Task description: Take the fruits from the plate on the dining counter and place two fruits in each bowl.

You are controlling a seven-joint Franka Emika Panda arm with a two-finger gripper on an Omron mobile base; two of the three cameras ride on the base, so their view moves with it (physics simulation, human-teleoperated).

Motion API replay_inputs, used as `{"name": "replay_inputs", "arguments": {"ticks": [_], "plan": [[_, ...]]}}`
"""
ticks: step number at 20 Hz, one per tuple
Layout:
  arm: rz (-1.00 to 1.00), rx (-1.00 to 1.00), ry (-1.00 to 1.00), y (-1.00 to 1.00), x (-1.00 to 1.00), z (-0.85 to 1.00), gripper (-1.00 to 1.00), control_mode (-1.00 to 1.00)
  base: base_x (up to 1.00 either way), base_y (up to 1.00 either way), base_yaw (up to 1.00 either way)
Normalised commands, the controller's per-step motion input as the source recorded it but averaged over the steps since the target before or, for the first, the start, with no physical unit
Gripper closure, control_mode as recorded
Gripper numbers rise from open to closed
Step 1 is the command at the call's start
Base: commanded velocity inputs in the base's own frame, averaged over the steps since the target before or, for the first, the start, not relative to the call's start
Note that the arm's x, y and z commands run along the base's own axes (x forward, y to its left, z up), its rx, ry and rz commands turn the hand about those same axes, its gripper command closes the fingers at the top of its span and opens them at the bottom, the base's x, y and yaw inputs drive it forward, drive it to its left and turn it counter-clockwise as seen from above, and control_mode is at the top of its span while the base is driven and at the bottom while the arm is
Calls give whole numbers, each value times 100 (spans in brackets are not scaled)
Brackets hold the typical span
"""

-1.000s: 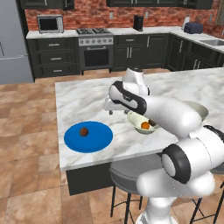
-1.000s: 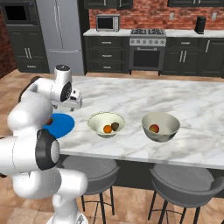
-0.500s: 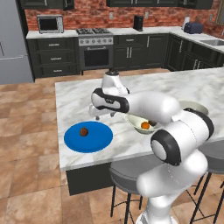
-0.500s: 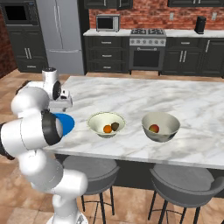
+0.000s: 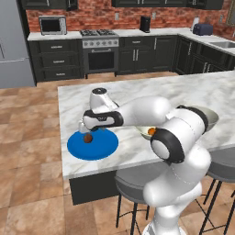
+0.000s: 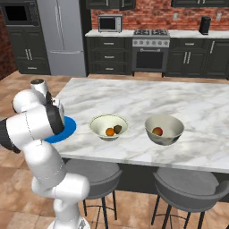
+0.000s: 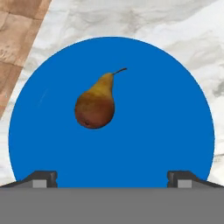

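The gripper (image 7: pixel 112 179) hangs with its fingers (image 7: pixel 43 178) spread wide and empty above the blue plate (image 7: pixel 175 131). Ahead of the fingertips, nearer the one at the picture's left, a tan-brown pear (image 7: pixel 96 103) lies alone on the plate, apart from both. Beyond, on the marble dining counter (image 6: pixel 147 96), the cream bowl (image 6: pixel 108 127) holds an orange (image 6: pixel 109 131) and a dark fruit (image 6: pixel 117 129); the grey bowl (image 6: pixel 164 129) holds the mango (image 6: pixel 157 131).

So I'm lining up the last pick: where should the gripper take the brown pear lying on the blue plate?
Probably from straight above, across the wide round belly of the brown pear. It lies on its side on the flat blue plate, thin stem end off to one side, and the open gripper hangs over it.
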Motion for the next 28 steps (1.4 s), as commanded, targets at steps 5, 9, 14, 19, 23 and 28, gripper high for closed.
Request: {"name": "replay_inputs", "arguments": {"ticks": [5, 9, 14, 19, 23, 28], "plan": [[-6, 0, 0, 38, 25, -8, -100, -100, 0, 0, 0], [-8, 3, 2, 31, 14, -18, -100, -100, 0, 0, 0], [-9, 0, 0, 15, 34, -38, -100, -100, 0, 0, 0], [-2, 0, 0, 0, 36, -35, -100, -100, 0, 0, 0], [0, 0, 1, 0, 4, -22, -100, -100, 0, 0, 0], [0, 0, 4, 0, 0, -26, -100, -100, 0, 0, 0]]}}
